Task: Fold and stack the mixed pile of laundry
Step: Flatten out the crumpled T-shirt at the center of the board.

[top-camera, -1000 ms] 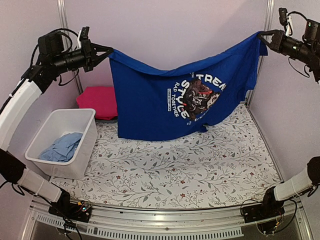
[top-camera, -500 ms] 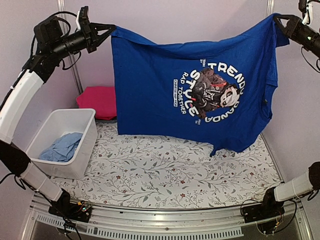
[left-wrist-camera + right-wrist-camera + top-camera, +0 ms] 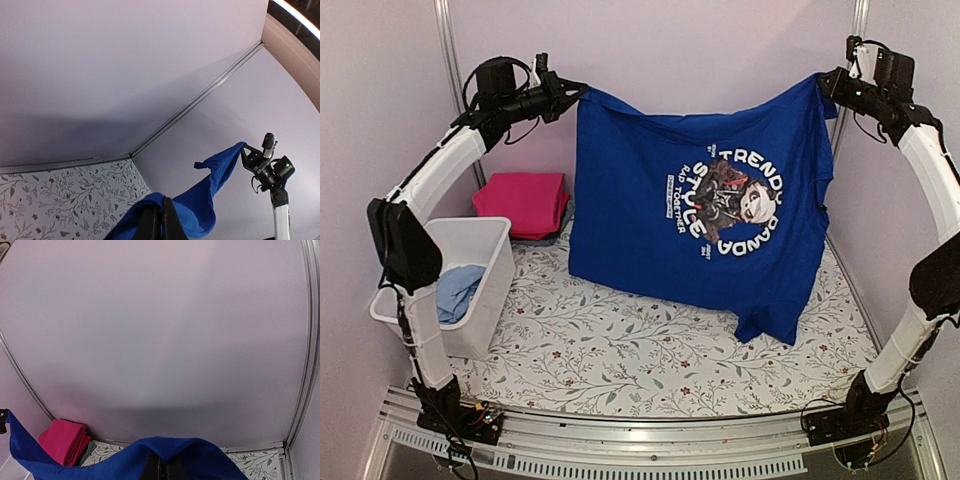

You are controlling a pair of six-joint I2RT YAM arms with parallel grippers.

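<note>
So the left fingers point(image 3: 574, 93) and right fingers point(image 3: 827, 82) were each pinched tight on a top corner of the blue tee point(image 3: 710, 215). It hung stretched between them above the floral worktop point(image 3: 640, 345).

Royal-blue cotton T-shirt point(image 3: 620, 200): solid blue all over, chest print in white block lettering around a dark figure with small red touches. Folded pink-red cloth point(image 3: 525, 198): plain, no pattern; beneath it perhaps a thin grey layer point(image 3: 86, 452), hard to make out. Crumpled pale-blue cloth point(image 3: 455, 292): plain, slightly greyish. Rectangular white plastic basket point(image 3: 498, 285): plain white. Bench point(image 3: 650, 350) cover: off-white, printed with grey-green leafy vines and tiny dark-red flowers. Back wall panels point(image 3: 720, 50): pale lilac.
</note>
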